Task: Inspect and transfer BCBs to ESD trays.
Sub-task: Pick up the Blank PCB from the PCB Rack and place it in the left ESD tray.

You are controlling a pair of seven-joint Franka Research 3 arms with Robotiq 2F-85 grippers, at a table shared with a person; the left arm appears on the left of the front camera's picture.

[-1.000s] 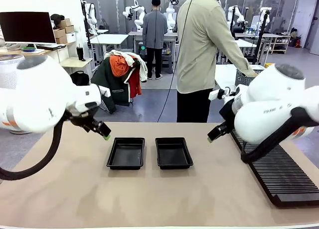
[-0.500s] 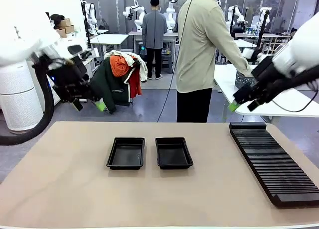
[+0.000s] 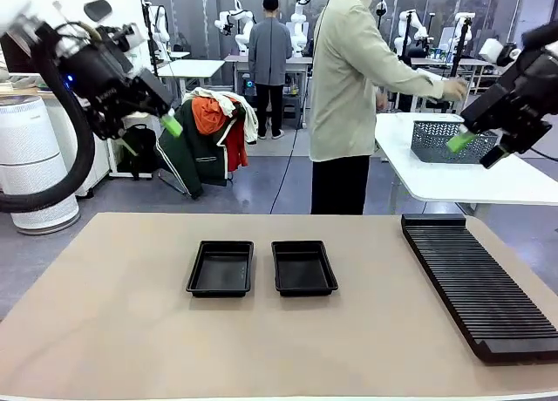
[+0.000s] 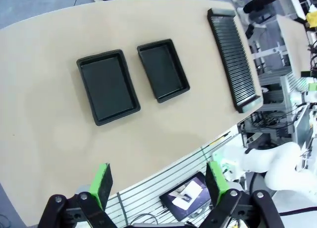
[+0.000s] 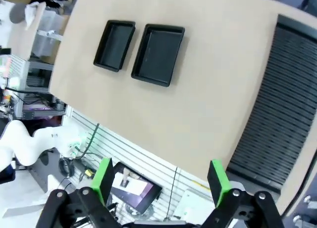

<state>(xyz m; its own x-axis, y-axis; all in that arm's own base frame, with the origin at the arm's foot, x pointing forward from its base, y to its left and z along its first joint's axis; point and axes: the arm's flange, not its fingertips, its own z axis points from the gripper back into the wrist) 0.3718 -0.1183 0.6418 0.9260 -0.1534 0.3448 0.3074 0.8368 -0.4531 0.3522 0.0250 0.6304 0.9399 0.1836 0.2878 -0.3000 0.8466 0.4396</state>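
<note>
Showing two black ESD trays [image 3: 220, 268] lying side by side on the table [image 3: 131, 331], well to the left of the long ribbed rack [image 3: 479, 283], just apart from each other. Holding the left gripper [image 3: 153, 132] high in the air, far left of the rack, fingers spread wide and gripping nothing. Holding the right gripper [image 3: 475, 148] up above the rack's far end, fingers likewise spread wide, gripping nothing. Showing a person standing beyond the rack, reaching a hand [image 3: 453, 89] over a wire basket [image 3: 440, 141].
</note>
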